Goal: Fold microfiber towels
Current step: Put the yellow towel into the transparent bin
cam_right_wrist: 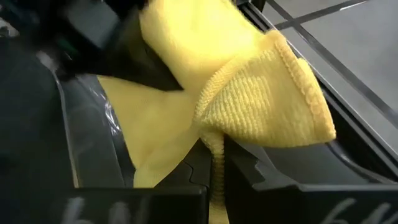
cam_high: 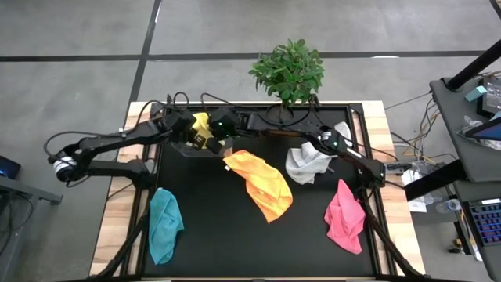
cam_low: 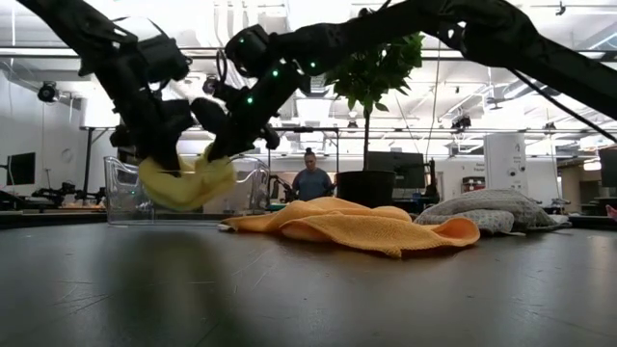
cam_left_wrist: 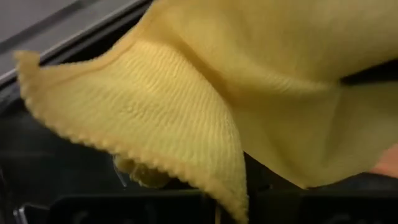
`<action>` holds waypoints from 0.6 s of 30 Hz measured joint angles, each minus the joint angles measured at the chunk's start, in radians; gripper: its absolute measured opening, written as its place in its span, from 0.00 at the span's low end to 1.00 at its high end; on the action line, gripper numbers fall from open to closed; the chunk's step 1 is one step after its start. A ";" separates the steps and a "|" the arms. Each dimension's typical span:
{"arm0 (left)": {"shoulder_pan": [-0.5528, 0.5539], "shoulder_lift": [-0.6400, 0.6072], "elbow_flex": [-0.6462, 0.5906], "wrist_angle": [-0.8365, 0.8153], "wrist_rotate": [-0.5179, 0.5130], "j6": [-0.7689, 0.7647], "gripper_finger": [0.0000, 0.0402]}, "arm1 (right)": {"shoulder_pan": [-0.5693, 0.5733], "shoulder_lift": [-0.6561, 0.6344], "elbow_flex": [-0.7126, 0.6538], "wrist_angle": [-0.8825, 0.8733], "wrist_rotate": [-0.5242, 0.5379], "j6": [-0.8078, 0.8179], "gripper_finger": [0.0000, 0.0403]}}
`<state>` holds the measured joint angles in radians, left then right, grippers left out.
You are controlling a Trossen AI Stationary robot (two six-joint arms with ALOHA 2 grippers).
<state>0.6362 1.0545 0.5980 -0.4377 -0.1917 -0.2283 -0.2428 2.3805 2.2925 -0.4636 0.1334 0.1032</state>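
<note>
Teal towel lies crumpled at counter left front. Left claw and right claw both grip the yellow towel, held over the clear box at rear. Orange towel centre, white-grey towel beyond it, pink towel far right.

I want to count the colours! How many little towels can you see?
5. The yellow towel is held by both grippers over the clear box; orange towel mid-table; white-grey towel beside it; pink towel front right; teal towel front left. None seems hidden.
</note>
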 joint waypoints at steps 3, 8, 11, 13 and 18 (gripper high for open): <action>0.000 0.027 0.000 -0.012 0.000 -0.001 0.00 | 0.000 0.006 0.022 -0.045 0.002 0.000 0.03; 0.000 0.057 0.000 -0.017 0.000 -0.001 0.03 | 0.000 0.006 0.022 -0.067 0.002 0.000 0.03; 0.000 0.062 0.000 -0.020 0.000 -0.021 0.08 | 0.000 0.006 0.022 -0.081 0.001 0.000 0.04; 0.000 0.062 0.001 -0.026 -0.001 -0.026 0.11 | 0.000 0.006 0.018 -0.089 0.001 0.004 0.06; 0.000 0.057 0.014 -0.027 -0.001 -0.027 0.19 | 0.000 0.006 0.021 -0.111 0.001 0.008 0.16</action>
<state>0.6357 1.1118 0.6116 -0.4648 -0.1928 -0.2550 -0.2428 2.3867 2.3138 -0.5749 0.1348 0.1112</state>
